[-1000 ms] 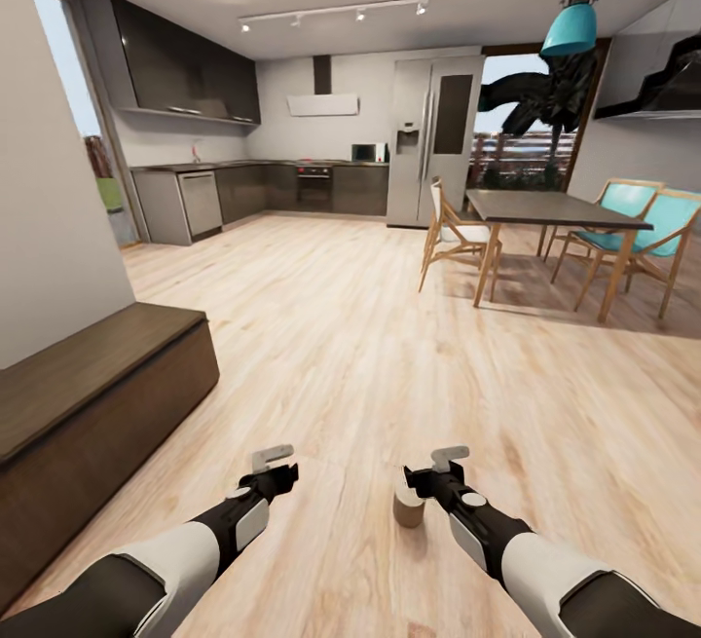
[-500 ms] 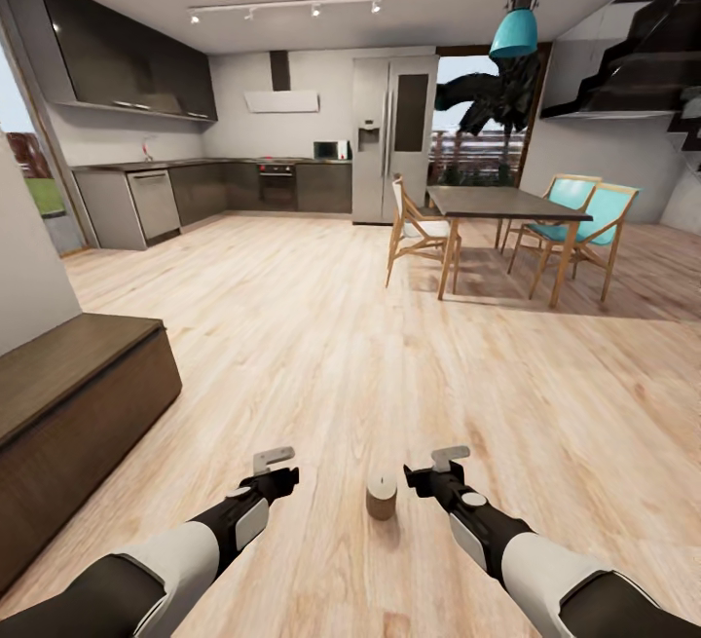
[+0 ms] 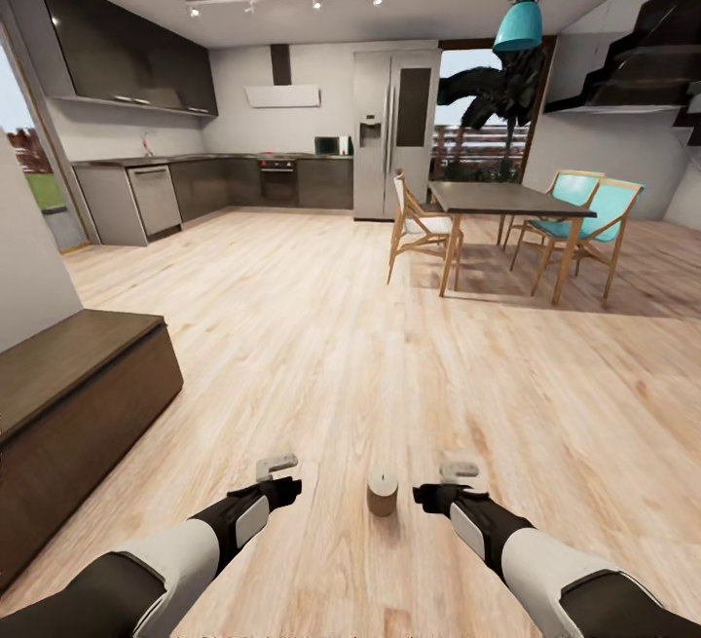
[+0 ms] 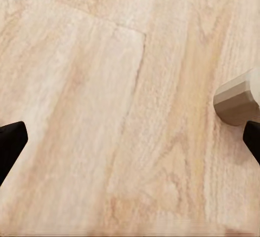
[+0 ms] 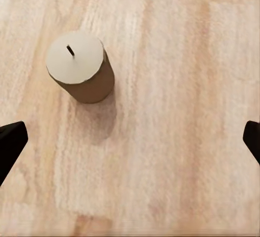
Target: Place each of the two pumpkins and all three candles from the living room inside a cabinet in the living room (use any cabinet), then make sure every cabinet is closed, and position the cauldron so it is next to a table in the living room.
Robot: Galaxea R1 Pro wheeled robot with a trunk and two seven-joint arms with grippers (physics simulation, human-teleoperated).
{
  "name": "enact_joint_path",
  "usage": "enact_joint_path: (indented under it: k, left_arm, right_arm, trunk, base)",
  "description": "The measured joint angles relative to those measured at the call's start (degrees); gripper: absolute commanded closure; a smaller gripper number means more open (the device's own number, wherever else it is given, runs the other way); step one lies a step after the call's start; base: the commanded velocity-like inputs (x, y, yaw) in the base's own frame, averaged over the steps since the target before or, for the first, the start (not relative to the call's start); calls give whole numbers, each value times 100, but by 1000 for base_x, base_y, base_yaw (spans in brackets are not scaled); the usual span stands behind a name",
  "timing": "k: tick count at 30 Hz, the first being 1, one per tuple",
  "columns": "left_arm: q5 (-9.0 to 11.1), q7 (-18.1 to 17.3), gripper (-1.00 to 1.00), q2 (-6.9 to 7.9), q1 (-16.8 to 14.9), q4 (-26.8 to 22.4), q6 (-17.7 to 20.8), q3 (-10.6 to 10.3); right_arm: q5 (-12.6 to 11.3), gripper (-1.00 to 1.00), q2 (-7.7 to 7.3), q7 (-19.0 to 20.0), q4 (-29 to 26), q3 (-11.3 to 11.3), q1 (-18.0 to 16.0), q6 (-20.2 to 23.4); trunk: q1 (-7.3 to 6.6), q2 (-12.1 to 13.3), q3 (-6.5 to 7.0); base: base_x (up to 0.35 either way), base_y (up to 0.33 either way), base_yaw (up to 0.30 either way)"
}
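Note:
One candle (image 3: 382, 494), a short tan cylinder with a dark wick, stands upright on the wooden floor between my two arms. My left gripper (image 3: 290, 490) hangs open to its left, and in the left wrist view the candle (image 4: 235, 102) sits beside one fingertip (image 4: 253, 139). My right gripper (image 3: 424, 497) is open just right of the candle. In the right wrist view the candle (image 5: 81, 70) lies off to one side of the open gripper (image 5: 130, 139), untouched. The dark-brown cabinet (image 3: 78, 394) runs along the left wall, its fronts shut.
A white wall corner (image 3: 29, 258) rises above the cabinet. Further back stand a dining table (image 3: 506, 198) with chairs (image 3: 419, 229), a fridge (image 3: 394, 131), and dark kitchen cupboards (image 3: 127, 54). Stairs (image 3: 643, 54) climb at the right.
The view swung to the right, so the candle now sits midway between my arms instead of against the right gripper. The right gripper has tipped down toward the floor.

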Motion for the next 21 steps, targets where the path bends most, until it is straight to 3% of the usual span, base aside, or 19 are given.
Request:
enact_joint_path:
  k: [5,14,21]
  left_arm:
    - [-2,11,-100,2,-14,-170,349,2]
    - [-19,82,-100,57,-17,-1062,1447,14]
    - [-22,81,-100,92,-21,-1367,1623,19]
  right_arm:
    - [15,-100,-2,-25,1,-168,-51,195]
    - [12,-100,0,-40,3,-218,-390,1145]
    - [15,-100,9,-157,7,-221,-590,1355]
  trunk:
    - [0,0,-45]
    - [0,0,-127]
    - [0,0,-191]
  base:
    - [0,0,66]
    - [0,0,70]
    - [0,0,72]
